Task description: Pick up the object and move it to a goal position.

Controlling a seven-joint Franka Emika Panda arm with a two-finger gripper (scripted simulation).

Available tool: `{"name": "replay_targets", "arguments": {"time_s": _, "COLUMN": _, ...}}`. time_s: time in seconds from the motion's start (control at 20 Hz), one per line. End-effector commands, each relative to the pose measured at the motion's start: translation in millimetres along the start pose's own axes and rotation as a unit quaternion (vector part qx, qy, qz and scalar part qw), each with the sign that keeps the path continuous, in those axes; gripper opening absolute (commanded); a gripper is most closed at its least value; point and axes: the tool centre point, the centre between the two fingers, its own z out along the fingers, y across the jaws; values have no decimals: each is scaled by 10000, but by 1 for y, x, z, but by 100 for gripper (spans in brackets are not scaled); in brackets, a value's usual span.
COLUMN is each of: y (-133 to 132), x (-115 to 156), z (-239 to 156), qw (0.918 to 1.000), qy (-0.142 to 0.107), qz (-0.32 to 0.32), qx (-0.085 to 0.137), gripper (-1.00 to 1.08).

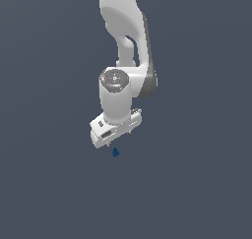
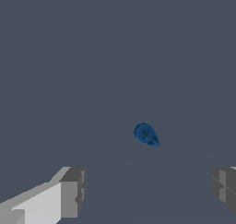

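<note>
So at this point your arm (image 1: pixel 125 46) was hanging down from 12 o'clock in the exterior view, white links and a grey joint cap facing the camera, with the wrist tilted a bit so the hand sat at an angle. The gripper (image 1: pixel 119 140) was right below the middle of the shot, and the object (image 1: pixel 115 152), that tiny dark blue teardrop lump, sat just under it, roughly at 6 o'clock from the hand. You couldn't call it touching from that angle; there looked to be a sliver of gap between the fingertips and the lump, but it was too small to be sure.

The wrist view helped you more. The object (image 2: pixel 146 134) lay on the plain grey floor (image 2: pixel 92 57), with its pointy end aimed toward about 4 o'clock. The two fingers (image 2: pixel 71 191) were spread wide, one on each side of the frame, nothing between them. The lump sat ahead of the tips, not yet in the gap, about midway between the far-side finger and the lit white one.
</note>
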Motion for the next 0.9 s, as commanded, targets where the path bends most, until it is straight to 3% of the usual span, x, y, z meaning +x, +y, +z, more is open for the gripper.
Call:
{"name": "replay_targets", "arguments": {"time_s": 0.0, "y": 5, "x": 1, "z": 8, "qw": 9995, "qy": -12, "qz": -323, "qx": 22, "gripper": 100}}
{"name": "replay_targets", "arguments": {"time_s": 0.4, "y": 17, "x": 3, "z": 28, "qw": 9935, "qy": -28, "qz": -1131, "qx": 88, "gripper": 100}}
{"name": "replay_targets", "arguments": {"time_s": 0.85, "y": 24, "x": 4, "z": 38, "qw": 9878, "qy": -26, "qz": -1549, "qx": 126, "gripper": 100}}
